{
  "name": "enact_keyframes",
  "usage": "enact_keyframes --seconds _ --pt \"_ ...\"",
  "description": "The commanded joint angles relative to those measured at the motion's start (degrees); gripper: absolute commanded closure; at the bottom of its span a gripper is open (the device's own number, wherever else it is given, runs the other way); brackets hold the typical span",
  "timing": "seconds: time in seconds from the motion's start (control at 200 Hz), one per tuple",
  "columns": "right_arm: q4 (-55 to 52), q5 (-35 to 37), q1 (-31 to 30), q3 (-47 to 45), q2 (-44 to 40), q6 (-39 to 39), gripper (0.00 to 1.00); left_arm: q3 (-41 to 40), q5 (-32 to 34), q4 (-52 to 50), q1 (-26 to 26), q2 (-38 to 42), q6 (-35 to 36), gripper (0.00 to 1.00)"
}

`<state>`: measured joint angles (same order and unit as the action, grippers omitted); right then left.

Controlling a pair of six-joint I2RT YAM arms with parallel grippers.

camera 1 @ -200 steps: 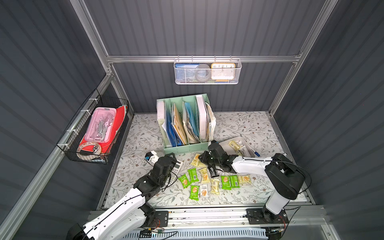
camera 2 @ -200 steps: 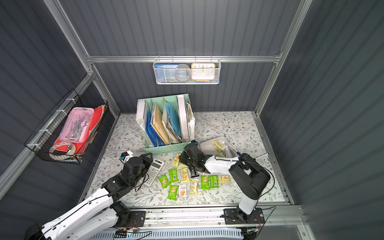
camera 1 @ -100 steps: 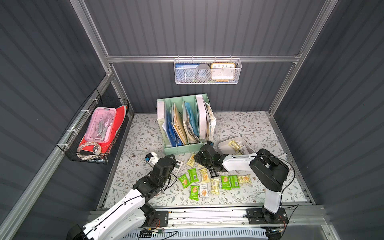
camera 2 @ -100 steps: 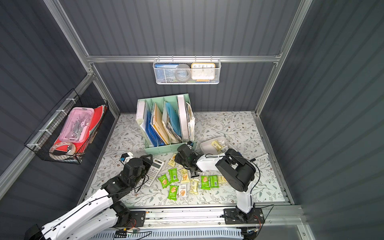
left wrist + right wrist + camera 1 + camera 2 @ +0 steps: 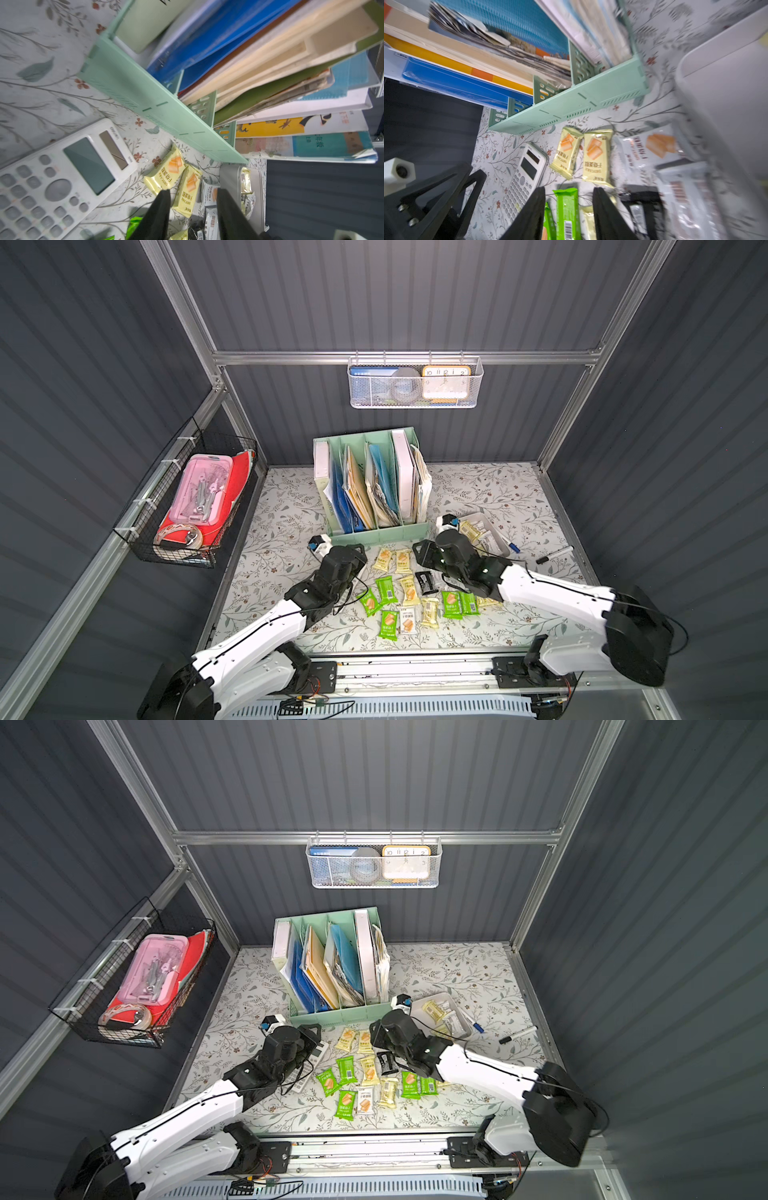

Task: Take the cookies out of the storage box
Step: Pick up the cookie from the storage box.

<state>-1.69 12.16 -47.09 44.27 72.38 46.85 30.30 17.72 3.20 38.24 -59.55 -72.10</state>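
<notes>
Since the earlier frames the right arm had swung its elbow out toward the near right corner of the desk [image 5: 478, 489]. The right end effector [image 5: 569, 190] had parted its jaws, which stood moderately wide and empty above the laid-out cookies [image 5: 409, 591]. The left end effector [image 5: 193, 191] had kept its place by the calculator [image 5: 62, 176], its jaws likewise apart and gripping nothing. Most cookies lay in loose rows between the file organiser [image 5: 374, 535] and the desk's front edge. A few yellow and white ones remained in the storage box [image 5: 495, 531], which sat toward the right edge just past the organiser's front corner. The main risk seemed to be the return trip: the right forearm hung low over the rows and could sweep packets aside. The shallow, light box could also slide or tip if a fingertip caught its wall. The remaining packets lay overlapped, so a pinch might take two or slip off the slick wrap. Both end effectors were also close together over the same cluster, so they could collide. Yellow wrappers read "DRYCAKE" beside Chinese characters, and the calculator's small brand mark looked like "deli". The clock [image 5: 445, 383] in the wire basket [image 5: 415, 404] showed 10, 11, 12, 1 and 2.
</notes>
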Motion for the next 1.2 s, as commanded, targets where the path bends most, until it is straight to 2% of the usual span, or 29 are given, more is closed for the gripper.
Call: enact_keyframes --seconds 0.0,0.21,0.31,0.49,0.62,0.835,1.191 --pt "-13.0 4.4 4.1 -1.0 -6.5 -8.2 0.57 5.7 2.0 4.2 6.1 -5.1 3.8 0.57" --pt "-22.0 1.1 15.3 -2.4 -15.9 -11.1 0.57 14.8 3.7 6.3 13.5 -18.3 2.2 0.56" --pt "-25.9 0.5 19.6 -1.2 -16.5 -12.0 0.56 21.0 3.7 6.3 16.3 -25.7 2.0 0.55" --pt "-24.9 -3.7 27.0 -0.8 -16.0 -12.2 0.56 33.6 3.4 3.6 19.4 -39.1 0.2 0.55" --pt "-24.7 -4.2 30.7 -0.2 -17.8 -12.3 0.55 42.0 4.4 0.5 19.8 -46.8 -1.8 0.53" --pt "-24.7 -0.9 33.4 0.3 -21.0 -12.2 0.53 59.0 3.6 -9.0 19.4 -58.7 -2.5 0.48" --pt "-36.6 -5.3 40.6 7.8 -16.0 -8.8 0.50 79.8 -4.7 -23.6 16.6 -70.9 -7.5 0.47"
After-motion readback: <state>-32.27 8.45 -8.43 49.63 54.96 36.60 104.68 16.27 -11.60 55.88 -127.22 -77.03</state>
